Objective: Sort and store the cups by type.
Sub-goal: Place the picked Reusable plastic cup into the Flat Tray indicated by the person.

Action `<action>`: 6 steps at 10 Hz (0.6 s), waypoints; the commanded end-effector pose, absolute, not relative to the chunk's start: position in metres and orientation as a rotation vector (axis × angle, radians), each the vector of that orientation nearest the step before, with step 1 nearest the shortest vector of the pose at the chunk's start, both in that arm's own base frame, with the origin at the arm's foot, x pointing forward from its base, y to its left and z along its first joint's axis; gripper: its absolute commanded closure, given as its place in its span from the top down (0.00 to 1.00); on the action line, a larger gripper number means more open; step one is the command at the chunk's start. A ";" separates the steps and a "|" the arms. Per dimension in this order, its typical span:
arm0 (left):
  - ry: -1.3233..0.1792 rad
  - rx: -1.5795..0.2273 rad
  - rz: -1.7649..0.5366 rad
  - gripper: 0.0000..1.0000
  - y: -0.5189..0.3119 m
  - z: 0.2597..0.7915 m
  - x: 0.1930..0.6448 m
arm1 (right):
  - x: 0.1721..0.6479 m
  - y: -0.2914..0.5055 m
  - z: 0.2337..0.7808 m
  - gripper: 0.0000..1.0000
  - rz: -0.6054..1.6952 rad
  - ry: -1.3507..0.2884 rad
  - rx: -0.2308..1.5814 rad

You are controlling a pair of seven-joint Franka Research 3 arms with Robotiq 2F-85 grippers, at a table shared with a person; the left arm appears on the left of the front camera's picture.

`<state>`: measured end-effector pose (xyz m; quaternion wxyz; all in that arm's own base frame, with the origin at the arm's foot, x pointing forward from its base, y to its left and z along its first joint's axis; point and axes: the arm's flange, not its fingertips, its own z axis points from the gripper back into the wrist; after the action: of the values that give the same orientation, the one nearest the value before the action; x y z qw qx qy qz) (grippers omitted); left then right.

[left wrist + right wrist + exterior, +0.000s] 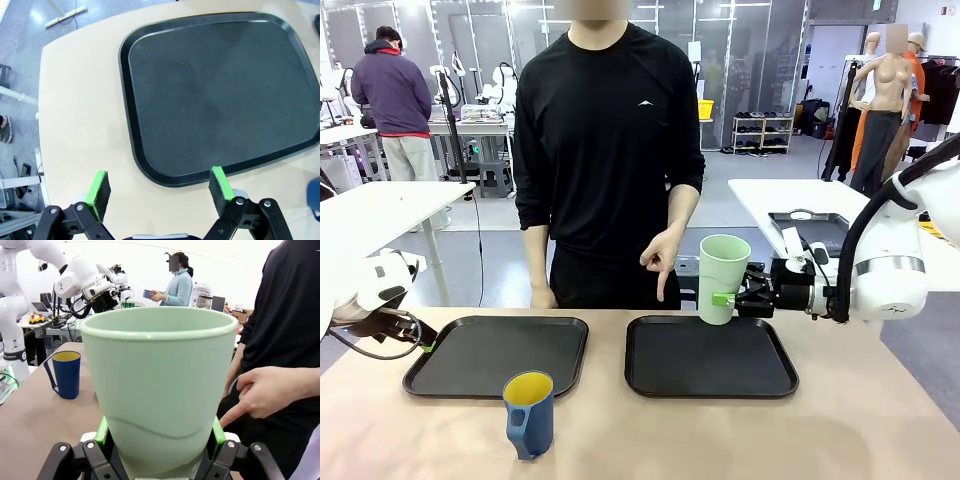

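Mint-green tumbler (723,265) is clamped in the right gripper (728,298) above the far edge of the right tray (710,360) — likely because the person's finger (661,285) points there. Left gripper (160,187) stands wide, empty.

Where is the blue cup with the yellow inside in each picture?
Front view: the blue cup stands on the table near the bottom edge, before the left tray.
Left wrist view: the blue cup may be the sliver at the right edge, low down; unsure.
Right wrist view: the blue cup is at the left, beside the mint tumbler, farther off.
Shared landmark: the table.
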<state>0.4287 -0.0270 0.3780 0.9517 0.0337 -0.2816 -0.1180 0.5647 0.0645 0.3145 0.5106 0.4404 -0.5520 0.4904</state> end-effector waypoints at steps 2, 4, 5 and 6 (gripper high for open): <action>-0.569 0.074 -0.246 1.00 -0.027 0.378 0.429 | 0.564 0.065 0.315 0.85 1.190 -1.334 1.056; -0.569 0.074 -0.246 1.00 -0.027 0.378 0.429 | 0.570 0.066 0.304 0.85 1.158 -1.327 1.063; -0.569 0.074 -0.246 1.00 -0.027 0.378 0.429 | 0.574 0.066 0.291 0.85 1.149 -1.336 1.086; -0.569 0.074 -0.246 1.00 -0.027 0.378 0.429 | 0.579 0.065 0.279 0.85 1.136 -1.320 1.109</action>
<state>0.4287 -0.0270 0.3780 0.9517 0.0337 -0.2816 -0.1180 0.5672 0.0643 0.2877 0.5200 0.4513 -0.5428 0.4809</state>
